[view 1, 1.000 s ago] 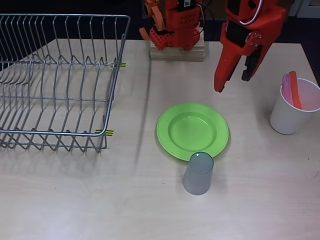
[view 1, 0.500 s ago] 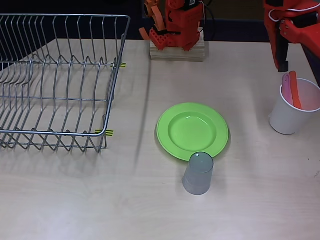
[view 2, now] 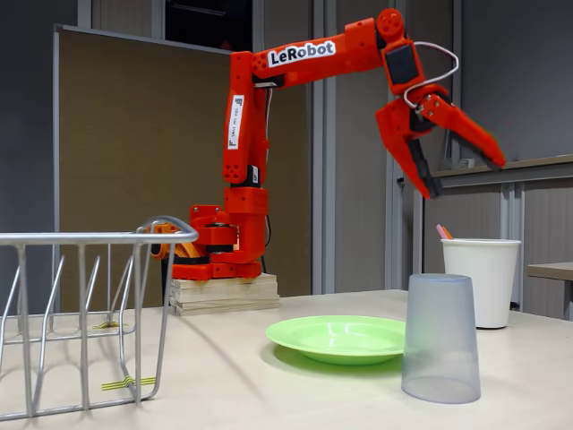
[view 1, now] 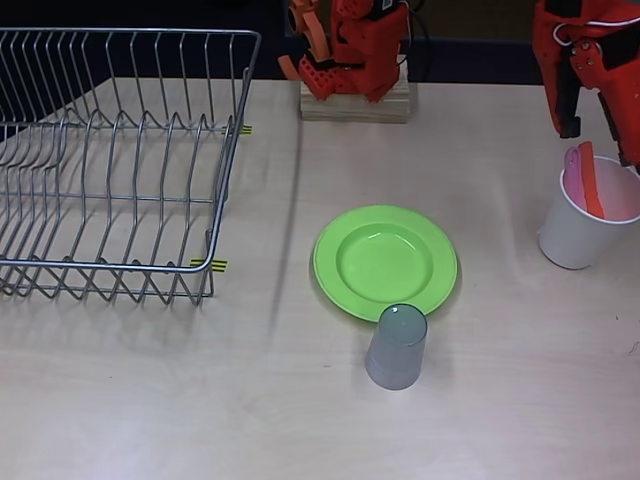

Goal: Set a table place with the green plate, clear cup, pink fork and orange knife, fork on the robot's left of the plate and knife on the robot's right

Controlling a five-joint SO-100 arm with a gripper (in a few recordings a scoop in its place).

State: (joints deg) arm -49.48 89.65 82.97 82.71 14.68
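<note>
Up high, the gripper [view 2: 465, 176] has its fingers [view 2: 424, 176] spread wide and holds nothing. Right under them, the pink fork [view 1: 573, 176] and orange knife [view 1: 591, 180] stand in the white cup [view 1: 580, 235]. Farther away sit the green plate [view 1: 385, 262] and the upside-down clear cup [view 1: 396, 347].

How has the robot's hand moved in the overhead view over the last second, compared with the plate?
Yes. The hand swung right, away from the green plate, and now hangs open over the white cup.

Table [view 2: 269, 394]: pale wood-grain, evenly lit.
Panel [view 2: 134, 161]: a tan board stood behind the table.
Wall [view 2: 528, 81]: grey, right of the panel.
Ledge [view 2: 528, 168]: ran along the grey wall.
</note>
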